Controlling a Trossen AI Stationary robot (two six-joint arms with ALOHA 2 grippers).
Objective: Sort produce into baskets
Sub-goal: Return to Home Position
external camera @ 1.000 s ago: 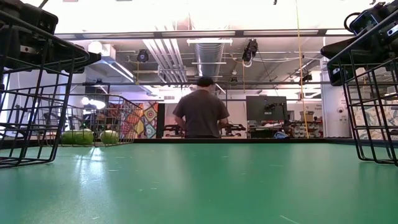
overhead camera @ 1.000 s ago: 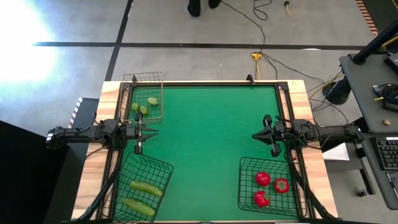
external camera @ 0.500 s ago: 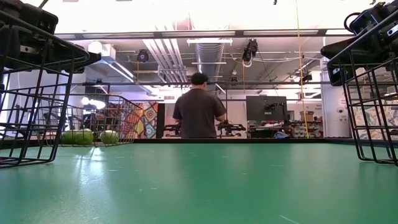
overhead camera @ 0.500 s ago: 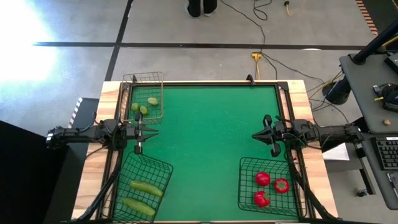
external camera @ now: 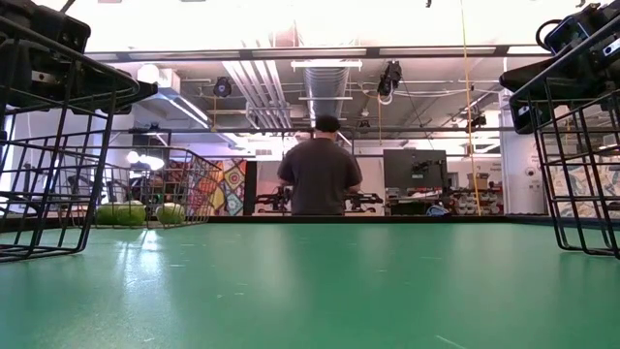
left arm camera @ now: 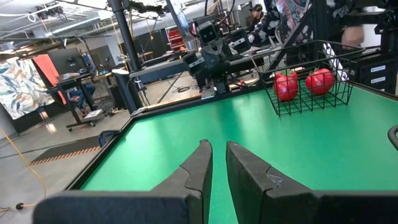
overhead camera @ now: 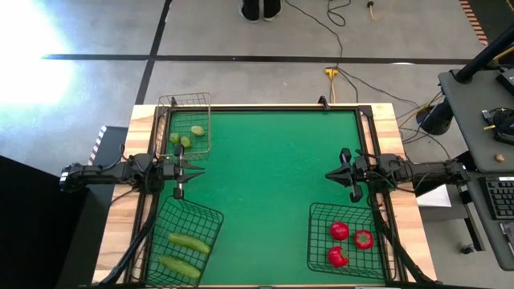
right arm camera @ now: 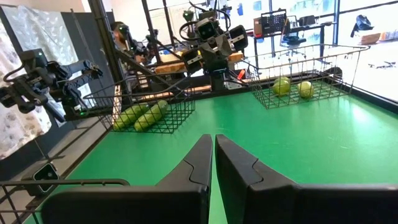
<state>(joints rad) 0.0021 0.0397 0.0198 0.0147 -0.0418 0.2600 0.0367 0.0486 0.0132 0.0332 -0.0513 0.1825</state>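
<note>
Dark two-finger left gripper [overhead camera: 196, 168] and right gripper [overhead camera: 330, 174] hang closed, empty, flanking your green table [overhead camera: 265, 185]; you're holding them still, and nothing appears left to sort.

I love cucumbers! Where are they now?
In the high view, the two cucumbers lie in the wire basket at the table's bottom-left corner, just below the left tool.

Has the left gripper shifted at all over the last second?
No. In the high view the left gripper sits just off the narrow basket, at its near edge, exactly as before.
</note>
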